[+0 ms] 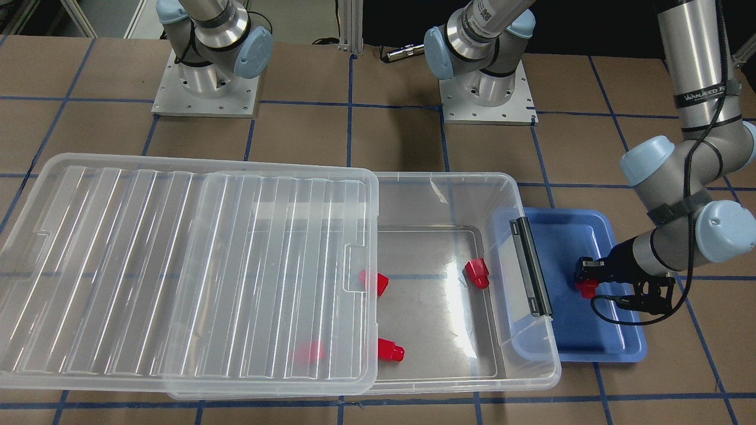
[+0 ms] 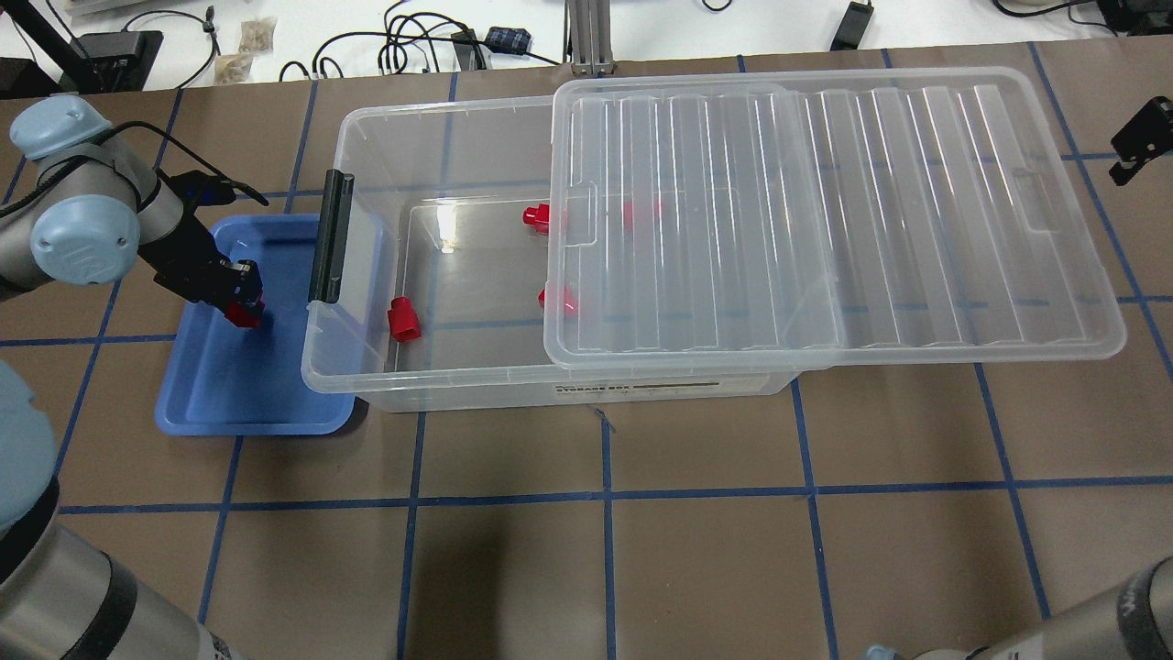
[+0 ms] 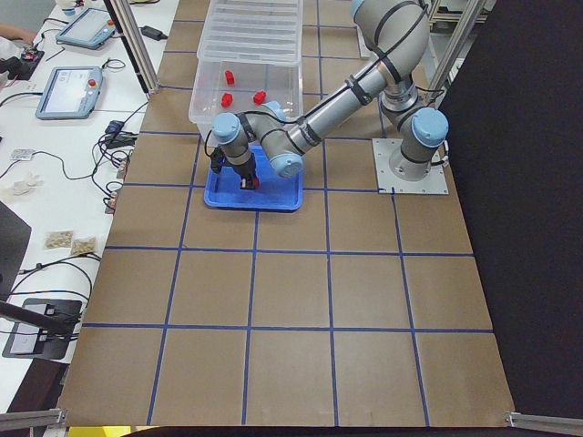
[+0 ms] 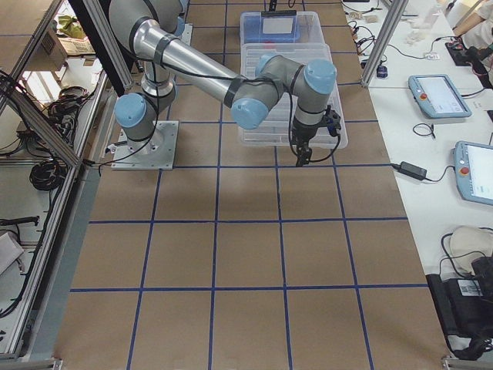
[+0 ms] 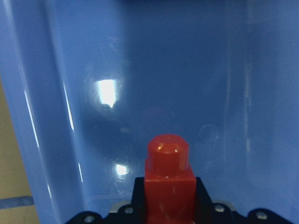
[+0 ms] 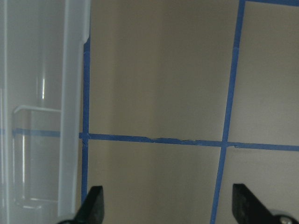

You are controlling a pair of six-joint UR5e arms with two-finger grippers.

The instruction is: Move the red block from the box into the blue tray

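Observation:
My left gripper (image 1: 587, 282) is shut on a red block (image 1: 587, 288) and holds it low inside the blue tray (image 1: 596, 349); I cannot tell if it touches the floor. In the left wrist view the red block (image 5: 168, 179) sits between the jaws, stub toward the tray floor (image 5: 149, 70). Three more red blocks (image 1: 477, 274) (image 1: 374, 282) (image 1: 390, 350) lie in the open part of the clear box (image 1: 449, 183); another (image 1: 308, 352) shows under the lid. My right gripper (image 6: 170, 210) is open and empty over bare table beside the lid.
The ribbed lid (image 1: 177, 265) is slid aside and covers most of the box, overhanging its far end. The box's black latch strip (image 1: 531, 265) overlaps the tray's edge. Cables and devices lie beyond the table's edge (image 2: 412, 41).

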